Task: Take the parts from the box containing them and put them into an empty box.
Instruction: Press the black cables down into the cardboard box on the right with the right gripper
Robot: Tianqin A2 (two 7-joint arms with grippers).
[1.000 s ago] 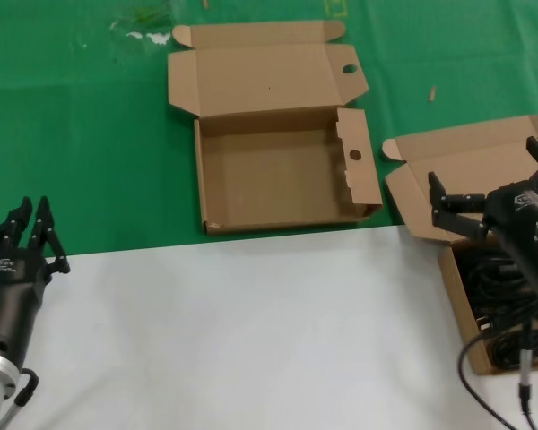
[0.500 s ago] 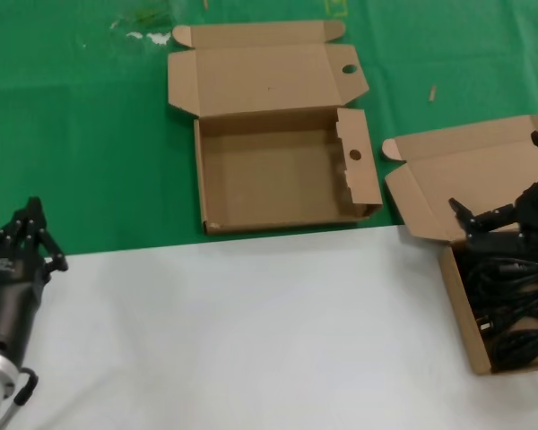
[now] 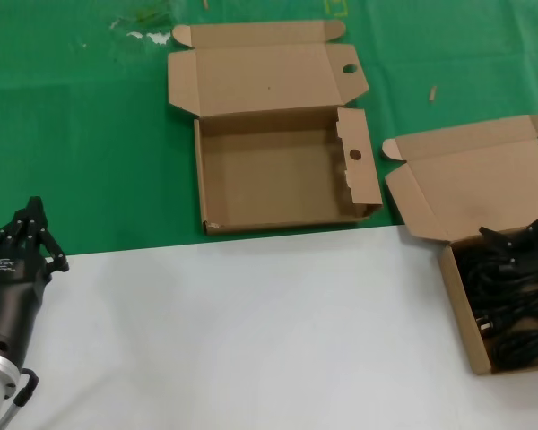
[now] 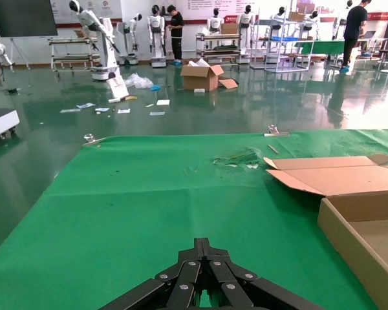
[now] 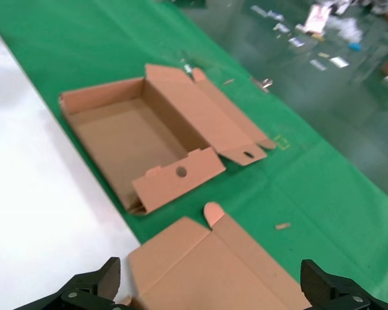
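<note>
The black power cords lie piled in the brown box containing them at the right, its plain lid folded back. My right gripper is open wide over this box at the view's right edge; in the right wrist view its fingertips straddle the lid and hold nothing. The empty box with round holes sits open at the table's centre back, also in the right wrist view. My left gripper is shut and parked at the left front.
The table is green cloth at the back and white sheet at the front. The left wrist view shows the shut left gripper over green cloth, with the empty box's wall off to one side.
My right gripper has moved right toward the cord box, mostly leaving the head view. My left gripper's fingers have closed; the arm has stayed in place.
</note>
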